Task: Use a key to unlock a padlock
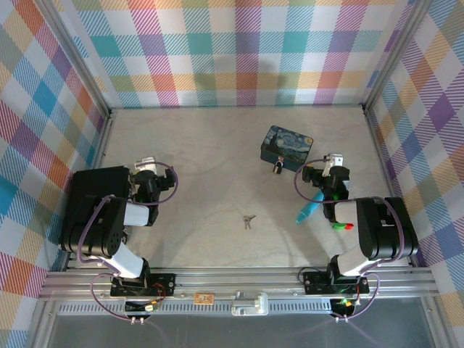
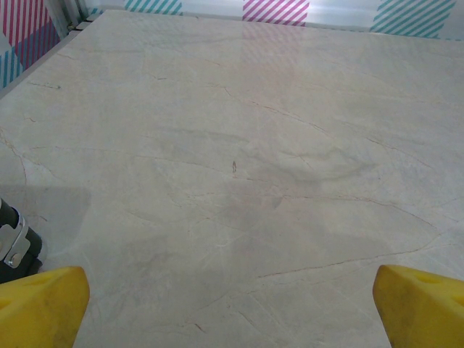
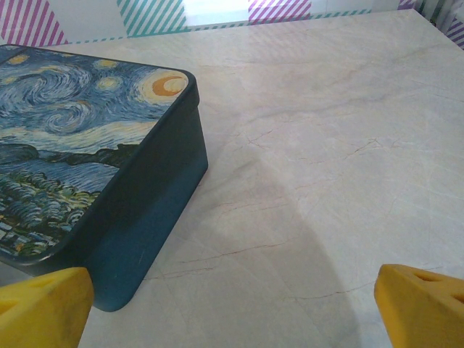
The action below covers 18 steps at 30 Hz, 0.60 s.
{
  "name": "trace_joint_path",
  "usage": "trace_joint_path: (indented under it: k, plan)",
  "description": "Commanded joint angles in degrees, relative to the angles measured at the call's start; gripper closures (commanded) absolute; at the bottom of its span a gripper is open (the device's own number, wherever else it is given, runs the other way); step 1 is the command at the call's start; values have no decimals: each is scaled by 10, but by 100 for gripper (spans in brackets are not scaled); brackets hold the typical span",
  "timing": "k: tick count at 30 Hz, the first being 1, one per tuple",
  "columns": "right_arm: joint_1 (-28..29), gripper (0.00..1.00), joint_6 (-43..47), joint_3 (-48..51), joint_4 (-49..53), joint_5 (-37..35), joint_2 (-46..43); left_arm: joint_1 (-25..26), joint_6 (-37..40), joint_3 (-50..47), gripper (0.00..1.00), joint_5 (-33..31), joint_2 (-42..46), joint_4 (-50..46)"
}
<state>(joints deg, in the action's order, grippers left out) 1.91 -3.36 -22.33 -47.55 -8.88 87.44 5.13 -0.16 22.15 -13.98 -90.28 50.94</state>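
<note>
The padlock (image 1: 278, 166), tiny and dark with a silvery shackle, hangs from the clasp on the front of the blue painted tin (image 1: 287, 146). The key (image 1: 249, 221), a small silvery bunch, rests near the table's middle, between the two arms. My left gripper (image 1: 147, 164) sits folded back at the left, far from both; its yellow fingertips (image 2: 40, 304) stand wide apart over bare table, so it is open (image 2: 232, 312). My right gripper (image 1: 333, 159) is to the right of the tin, open (image 3: 232, 308) with nothing between its fingers. The tin's corner (image 3: 109, 167) lies ahead on its left.
A turquoise stick (image 1: 306, 212) and a red-green block (image 1: 342, 225) lie beside the right arm. Plaid walls enclose the table on three sides. Bare marble-patterned surface stretches across the middle and far left.
</note>
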Motion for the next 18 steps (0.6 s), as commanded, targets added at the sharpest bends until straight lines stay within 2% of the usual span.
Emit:
trace_joint_path:
  k: [1,4,6,12,18]
  plan:
    - [-2,1,9,-6,-9,9,4,1,3,7,0,5,-2,-3]
    - [-2,1,14,-15,14,20,-6,1,6,6,1,7,1,-1]
    - [-2,1,13,-28,54,14,-27,4,6,20,1,-1,20,-38]
    - [-1,1,-40,-105,273,-21,-115,22,1,62,0,-79,113,-183]
    - [-1,1,-146,-193,418,47,-118,39,-79,144,0,-60,177,-341]
